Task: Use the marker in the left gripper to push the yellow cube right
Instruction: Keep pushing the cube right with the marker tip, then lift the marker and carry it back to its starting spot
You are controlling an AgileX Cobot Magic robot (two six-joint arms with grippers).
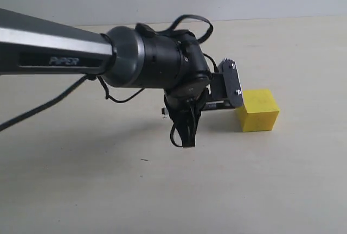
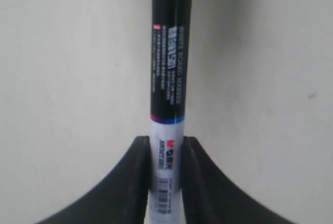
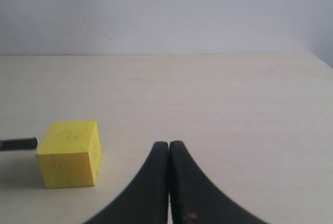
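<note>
The yellow cube (image 1: pixel 259 109) sits on the pale table, just right of my left gripper (image 1: pixel 230 90). In the left wrist view that gripper (image 2: pixel 166 146) is shut on the marker (image 2: pixel 169 78), clamping its white barrel, and the black part sticks out ahead of the fingers (image 2: pixel 140 174). The right wrist view shows the marker's black tip (image 3: pixel 20 143) at the cube's (image 3: pixel 70 154) left face. Whether the tip touches the face I cannot tell. My right gripper (image 3: pixel 169 145) is shut on nothing, some way right of the cube. The exterior view does not show it.
The left arm (image 1: pixel 59 46) reaches in from the left, low over the table, with cables (image 1: pixel 184 128) hanging under the wrist. Bare tabletop (image 1: pixel 303 169) lies right of the cube and in front of it. A grey wall (image 3: pixel 166 11) stands behind the table.
</note>
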